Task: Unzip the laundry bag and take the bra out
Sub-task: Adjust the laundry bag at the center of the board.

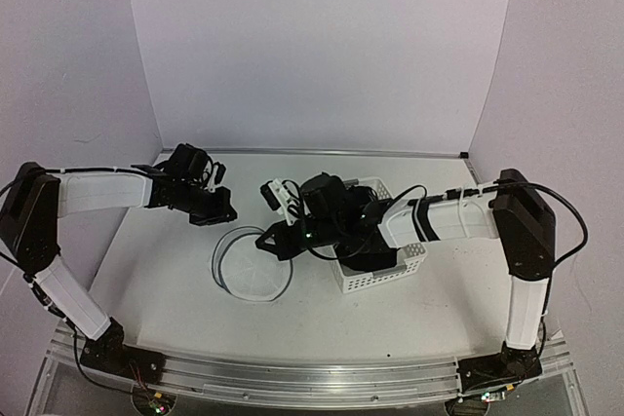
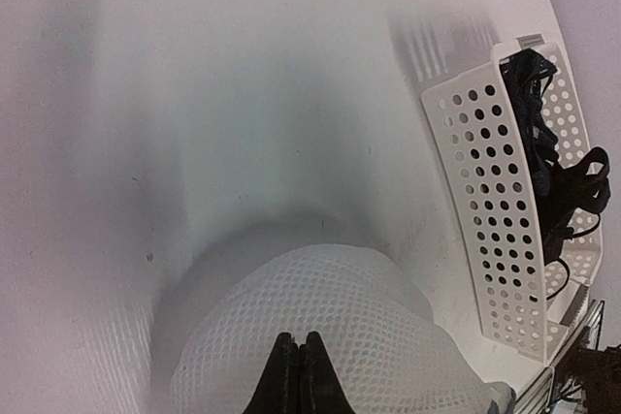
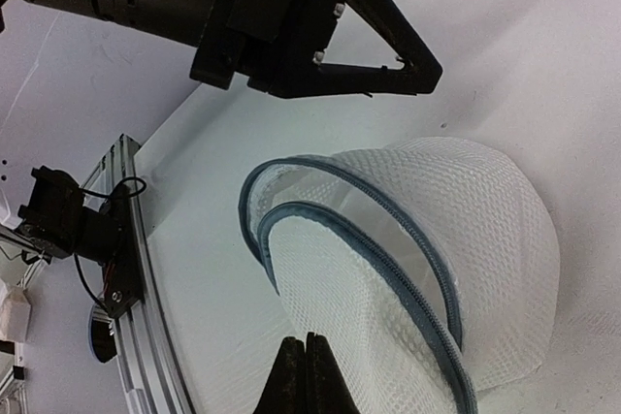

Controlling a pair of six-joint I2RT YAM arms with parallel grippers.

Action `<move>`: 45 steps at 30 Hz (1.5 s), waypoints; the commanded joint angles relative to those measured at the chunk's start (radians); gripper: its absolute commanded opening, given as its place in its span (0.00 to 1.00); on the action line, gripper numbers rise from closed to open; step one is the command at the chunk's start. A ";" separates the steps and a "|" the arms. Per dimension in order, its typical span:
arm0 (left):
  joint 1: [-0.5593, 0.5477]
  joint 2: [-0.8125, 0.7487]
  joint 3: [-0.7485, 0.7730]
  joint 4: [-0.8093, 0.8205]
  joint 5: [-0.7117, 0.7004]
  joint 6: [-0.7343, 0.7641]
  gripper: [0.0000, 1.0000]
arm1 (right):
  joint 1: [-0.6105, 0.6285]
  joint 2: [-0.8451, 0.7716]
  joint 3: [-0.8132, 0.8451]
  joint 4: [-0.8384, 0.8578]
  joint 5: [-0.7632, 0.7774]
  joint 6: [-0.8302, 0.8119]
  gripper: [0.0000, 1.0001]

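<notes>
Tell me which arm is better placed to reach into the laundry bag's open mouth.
Right, probably. The unzipped mouth of the laundry bag faces the right gripper, shut at its rim; the left gripper, also shut, is over the closed mesh side.

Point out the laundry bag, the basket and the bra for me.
laundry bag (image 3: 485, 230), right wrist view, on its white mesh side.
basket (image 2: 485, 201), left wrist view, on its perforated side wall.
bra (image 2: 548, 157), left wrist view, on the black fabric bunched inside the basket.

White mesh laundry bag (image 3: 485, 230) gapes unzipped — black bra (image 2: 555, 176) lies in the basket (image 2: 490, 210).
</notes>
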 commanded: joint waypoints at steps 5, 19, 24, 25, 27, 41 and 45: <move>0.023 0.138 0.071 0.082 0.112 0.060 0.00 | 0.016 0.072 0.025 0.142 0.084 0.041 0.00; 0.022 0.164 -0.062 0.128 0.213 0.062 0.00 | 0.014 0.185 0.149 0.169 0.199 0.021 0.00; 0.023 0.144 -0.124 0.152 0.225 0.053 0.00 | 0.009 0.226 0.185 0.169 0.220 0.040 0.00; 0.023 0.140 -0.135 0.157 0.229 0.051 0.00 | 0.007 0.233 0.191 0.169 0.224 0.047 0.00; 0.022 0.133 -0.153 0.169 0.240 0.044 0.00 | 0.005 0.251 0.203 0.164 0.235 0.057 0.00; -0.011 0.050 -0.281 0.218 0.181 -0.033 0.00 | 0.002 0.343 0.222 0.146 0.213 0.086 0.00; -0.011 0.001 -0.294 0.212 0.125 -0.062 0.00 | 0.002 0.355 0.204 0.131 0.204 0.089 0.00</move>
